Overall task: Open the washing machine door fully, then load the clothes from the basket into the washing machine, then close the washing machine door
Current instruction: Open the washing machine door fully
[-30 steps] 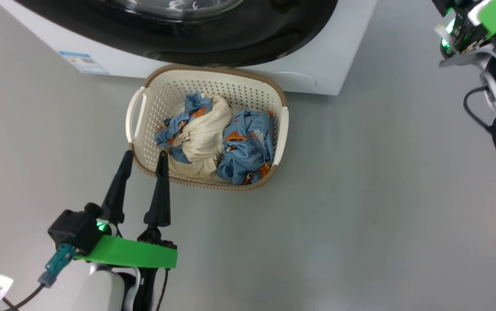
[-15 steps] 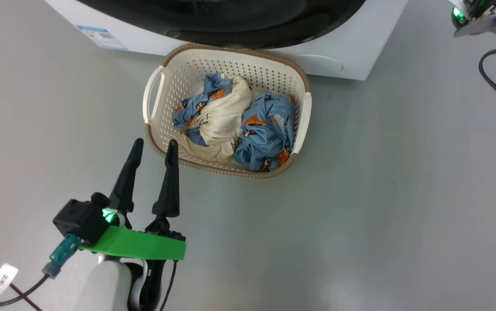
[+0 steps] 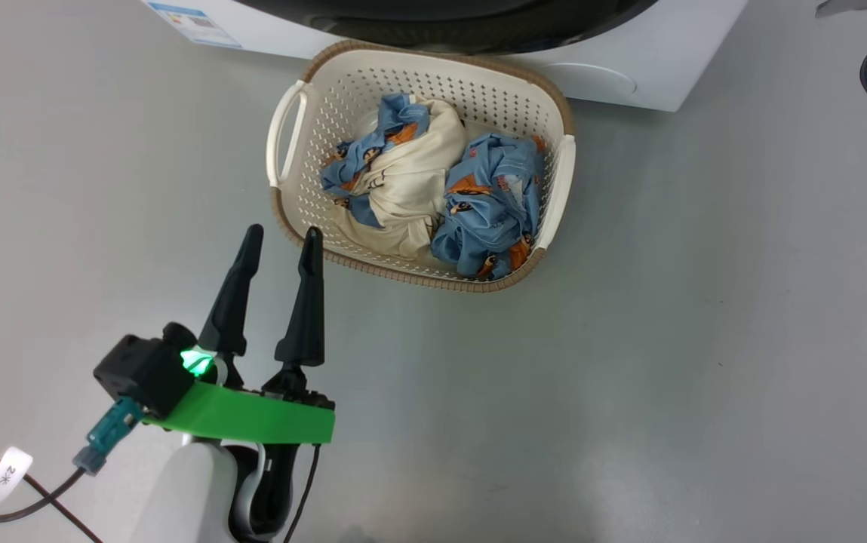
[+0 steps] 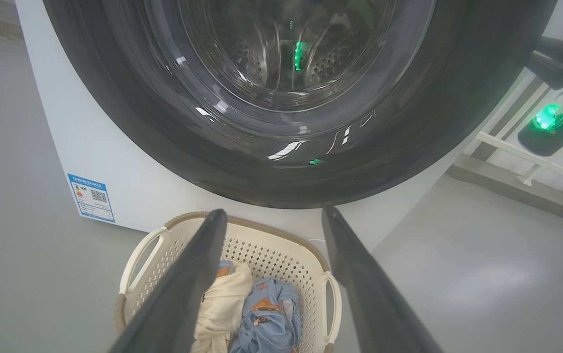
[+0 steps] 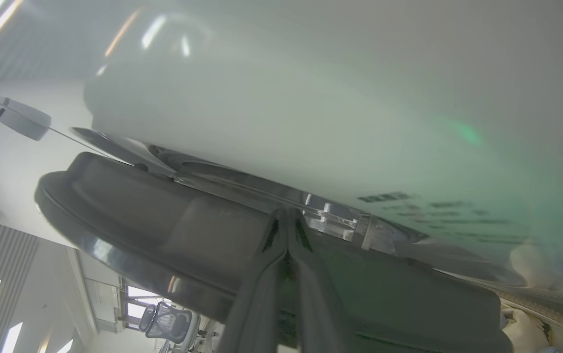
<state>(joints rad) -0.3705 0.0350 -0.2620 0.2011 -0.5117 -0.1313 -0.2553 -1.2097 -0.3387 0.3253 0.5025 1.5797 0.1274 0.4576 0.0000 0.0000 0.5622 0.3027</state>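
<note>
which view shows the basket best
Head view: the whole basket seen from above, rim, both handles and the clothes inside. Left wrist view cuts it off at the bottom, partly behind the left pincer. Right wrist view faces the washing machine door instead.

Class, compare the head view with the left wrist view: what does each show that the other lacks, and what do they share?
Head view adds: the green mount behind the left claw, a tagged cable, and the whole rim of the basket. Left wrist view adds: the glass window of the washing machine door, with the perforated drum behind it. Shared: the clothes in the basket, the blue label, the open claw's two fingers.
</note>
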